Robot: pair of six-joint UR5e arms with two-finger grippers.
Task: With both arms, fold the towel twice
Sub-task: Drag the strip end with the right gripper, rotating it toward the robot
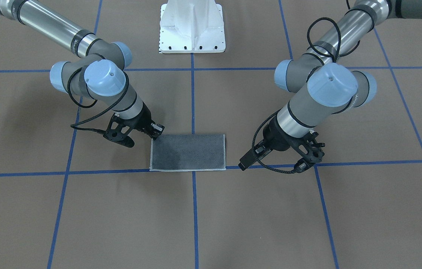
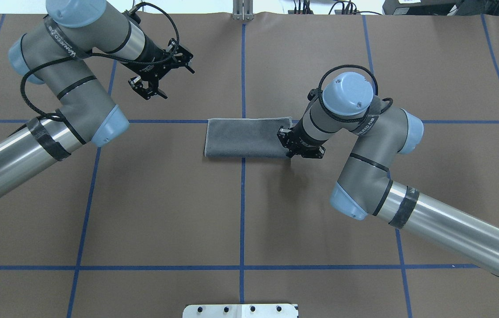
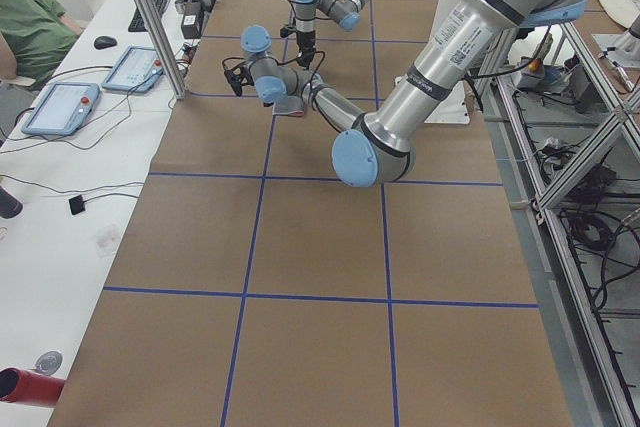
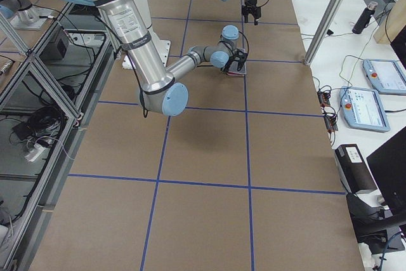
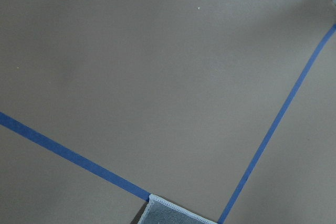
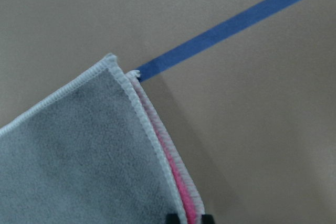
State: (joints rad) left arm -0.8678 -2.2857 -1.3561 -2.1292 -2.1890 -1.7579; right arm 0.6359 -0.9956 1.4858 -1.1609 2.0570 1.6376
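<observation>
The towel (image 2: 245,138) lies flat on the brown table as a rectangle, grey face up, with a light stitched edge (image 1: 188,152). In the right wrist view its pink layer edge (image 6: 178,182) shows under the grey layer. My right gripper (image 2: 291,149) sits at the towel's corner on the robot's right (image 1: 155,134), shut on the layered edge (image 6: 189,217). My left gripper (image 2: 177,81) hangs open and empty, well beyond the towel on the robot's left (image 1: 317,155). The left wrist view catches only one towel corner (image 5: 170,213).
Blue tape lines (image 2: 242,198) divide the brown table cover into squares. The white pedestal (image 1: 192,30) stands at the robot's side of the table. Desks with tablets (image 3: 60,107) and a seated person (image 3: 30,27) lie beyond the far long edge.
</observation>
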